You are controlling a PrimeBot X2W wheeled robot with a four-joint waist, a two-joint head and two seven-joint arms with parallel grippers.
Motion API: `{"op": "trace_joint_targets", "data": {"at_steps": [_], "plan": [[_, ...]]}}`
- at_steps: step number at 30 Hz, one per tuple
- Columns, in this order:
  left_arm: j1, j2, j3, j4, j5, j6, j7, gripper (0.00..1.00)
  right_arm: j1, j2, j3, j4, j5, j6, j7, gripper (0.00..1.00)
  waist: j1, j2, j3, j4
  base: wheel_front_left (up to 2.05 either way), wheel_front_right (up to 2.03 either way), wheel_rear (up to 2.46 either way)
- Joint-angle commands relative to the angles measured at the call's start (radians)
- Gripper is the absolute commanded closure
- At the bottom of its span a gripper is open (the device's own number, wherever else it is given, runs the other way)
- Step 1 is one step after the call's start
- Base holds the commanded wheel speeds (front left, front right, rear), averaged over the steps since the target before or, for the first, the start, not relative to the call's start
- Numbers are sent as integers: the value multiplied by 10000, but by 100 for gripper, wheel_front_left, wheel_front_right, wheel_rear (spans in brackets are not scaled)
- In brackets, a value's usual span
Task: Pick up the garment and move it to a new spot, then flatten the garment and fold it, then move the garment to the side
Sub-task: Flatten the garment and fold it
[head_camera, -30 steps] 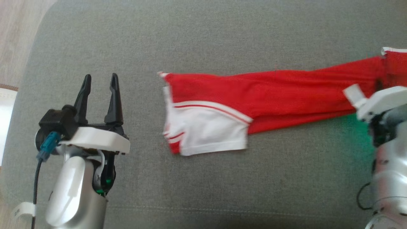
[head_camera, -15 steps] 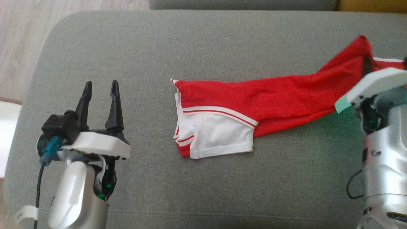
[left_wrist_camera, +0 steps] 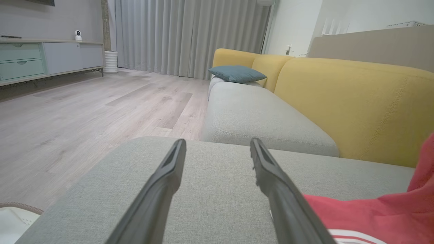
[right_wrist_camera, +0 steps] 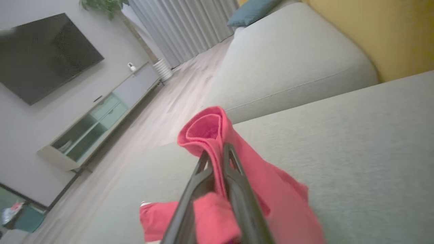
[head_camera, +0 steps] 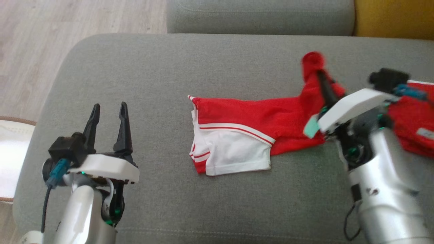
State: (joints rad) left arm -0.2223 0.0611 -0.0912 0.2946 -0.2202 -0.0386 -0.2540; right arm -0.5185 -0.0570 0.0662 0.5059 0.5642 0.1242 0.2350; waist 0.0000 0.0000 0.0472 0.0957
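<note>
The garment (head_camera: 257, 118) is red with white panels and stripes, stretched across the grey sofa cushion (head_camera: 169, 74). Its white end rests at the centre, and its red right part rises off the cushion. My right gripper (head_camera: 320, 76) is shut on a raised red fold of the garment (right_wrist_camera: 210, 130), with cloth pinched between the fingers. My left gripper (head_camera: 108, 110) stands open at the lower left, well left of the garment, nothing between its fingers (left_wrist_camera: 169, 176). The garment's red edge (left_wrist_camera: 373, 213) lies just right of them.
A second grey cushion (head_camera: 257, 15) and a yellow backrest (head_camera: 393, 17) lie beyond. Wooden floor (head_camera: 34, 44) runs along the left, with a pale round object (head_camera: 10, 149) at the left edge. A blue pillow (left_wrist_camera: 237, 73) sits far down the sofa.
My right gripper has carried the garment's right end up and leftward, bunching the red part. The head camera has tilted, showing more of the sofa. My left gripper has stayed open and moved slightly.
</note>
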Motion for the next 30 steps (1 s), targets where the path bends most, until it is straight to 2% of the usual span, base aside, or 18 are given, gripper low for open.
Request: {"op": "trace_joint_targets", "data": {"at_steps": [1,8,12,13,19,24,30], "plan": [[-220,91,332,-308,94,-29,-78,0,-173,67,645,-440,389,65,-217,100,0,0,-67,77,0,0,0],[-115,70,317,-323,124,-50,-78,0,39,67,3072,129,2062,65,-1622,100,0,0,-34,341,0,0,0],[-133,42,216,-263,127,-89,-78,0,-282,68,4473,806,3536,65,-2736,100,0,0,62,592,0,0,0],[-133,42,216,-263,127,-89,-78,0,-282,68,4473,806,3536,65,-2736,100,0,0,62,592,0,0,0],[-235,-14,24,-157,77,-104,-78,0,-1095,68,6507,2153,5440,65,-4174,100,0,0,303,1119,0,0,0],[-280,-44,-20,-127,2,-97,-78,0,-1820,68,7825,3143,6798,65,-4756,100,0,0,544,1504,0,0,0],[-344,-69,-54,-73,-64,-109,-78,0,-2373,68,9168,3862,8026,65,-4949,100,0,0,721,1851,0,0,0]]}}
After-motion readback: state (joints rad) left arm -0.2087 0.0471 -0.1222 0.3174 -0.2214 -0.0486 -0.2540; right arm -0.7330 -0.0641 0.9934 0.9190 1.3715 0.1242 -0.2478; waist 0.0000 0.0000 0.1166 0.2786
